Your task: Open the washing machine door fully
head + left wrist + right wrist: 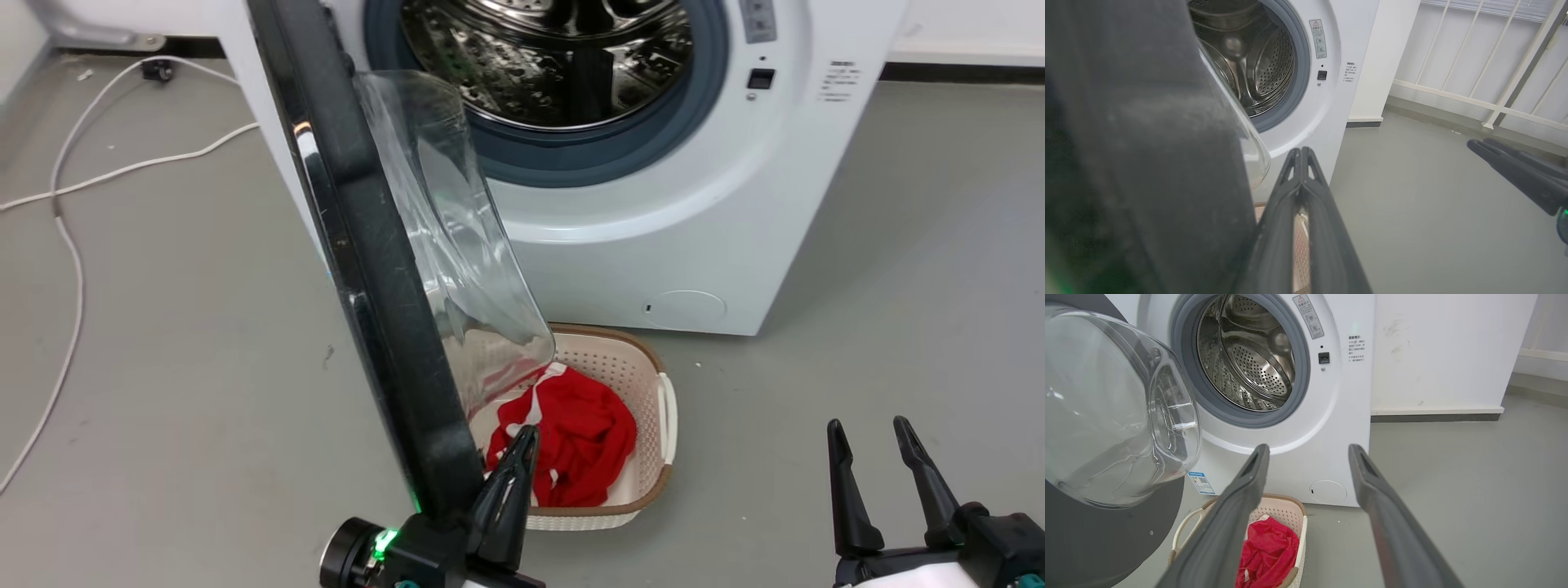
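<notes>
Holds closed, empty left hand (525, 437) just right of the door (384, 269), swung out nearward from the left of the machine (694, 245), seemingly to push it wider; parks spread right hand (867, 425) near right.

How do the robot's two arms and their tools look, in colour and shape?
The left tool and the right tool each have two long black tapering fingers with pointed tips, set on a black wrist block. A green light glows on the left wrist. A pale forearm cover shows behind the right tool.
</notes>
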You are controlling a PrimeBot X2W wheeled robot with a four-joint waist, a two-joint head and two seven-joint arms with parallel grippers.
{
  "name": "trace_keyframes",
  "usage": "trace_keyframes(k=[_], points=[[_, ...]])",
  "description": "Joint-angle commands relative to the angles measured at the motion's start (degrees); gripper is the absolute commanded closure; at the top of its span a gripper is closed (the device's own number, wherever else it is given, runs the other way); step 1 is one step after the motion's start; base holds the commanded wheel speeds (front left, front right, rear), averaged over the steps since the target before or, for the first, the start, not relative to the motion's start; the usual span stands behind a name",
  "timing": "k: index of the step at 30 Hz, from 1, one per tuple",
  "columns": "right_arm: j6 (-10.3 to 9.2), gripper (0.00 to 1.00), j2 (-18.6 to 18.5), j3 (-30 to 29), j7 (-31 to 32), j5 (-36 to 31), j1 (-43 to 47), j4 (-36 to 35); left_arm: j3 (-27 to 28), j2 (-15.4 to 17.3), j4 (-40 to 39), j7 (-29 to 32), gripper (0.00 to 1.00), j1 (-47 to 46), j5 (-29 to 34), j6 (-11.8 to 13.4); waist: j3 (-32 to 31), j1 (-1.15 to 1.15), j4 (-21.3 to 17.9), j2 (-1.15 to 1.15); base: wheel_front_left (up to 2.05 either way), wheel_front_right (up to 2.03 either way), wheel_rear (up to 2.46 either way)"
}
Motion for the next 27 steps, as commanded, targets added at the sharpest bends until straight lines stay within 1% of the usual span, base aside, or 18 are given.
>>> trace_keyframes(k=[1, 8, 9, 10, 14, 22, 27], points=[[-0.03, 0.0, 0.1, -0.2, 0.1, -0.5, -0.1, 0.0, 2.4, 1.6, -0.9, 0.2, 1.0, 0.2, 0.1, 1.8, 0.2, 0.0, 1.9, 0.0, 0.0, 0.0, 0.0], [-0.03, 0.0, 0.1, -0.6, 0.5, -0.9, 0.0, -0.7, 3.4, 2.8, -3.9, 0.1, 1.0, 2.6, 0.2, 3.5, 0.7, 0.0, 7.1, 0.0, 0.0, 0.0, 0.0], [-0.04, 0.0, 0.1, -0.7, 0.7, -0.9, 0.2, -0.8, 3.5, 2.9, -4.3, 0.0, 1.0, 2.9, 0.1, 3.8, 0.8, 0.0, 7.9, 0.0, 0.0, 0.0, 0.0], [-0.04, 0.0, 0.1, -0.7, 0.7, -0.9, 0.2, -0.8, 3.5, 2.9, -4.3, 0.0, 1.0, 2.9, 0.1, 3.8, 0.8, 0.0, 7.9, 0.0, 0.0, 0.0, 0.0], [-0.04, 0.0, 0.1, -1.1, 1.0, -1.1, 0.3, -1.2, 3.9, 2.9, -5.4, -0.5, 1.0, 3.7, 0.3, 4.6, 1.1, 0.0, 11.2, 0.0, 0.0, 0.0, 0.0], [-0.04, 0.0, 0.1, -1.5, 1.6, -1.4, 0.5, -2.0, 6.2, 3.6, -6.5, -1.4, 1.0, 4.9, -0.3, 6.3, 1.7, 0.0, 17.3, 0.0, 0.0, 0.0, 0.0], [-0.04, 0.0, 0.1, -1.6, 2.1, -1.6, 0.4, -2.8, 8.1, 4.5, -6.5, -1.9, 1.0, 5.2, -0.7, 7.0, 2.2, 0.0, 19.9, 0.0, 0.0, 0.0, 0.0]])
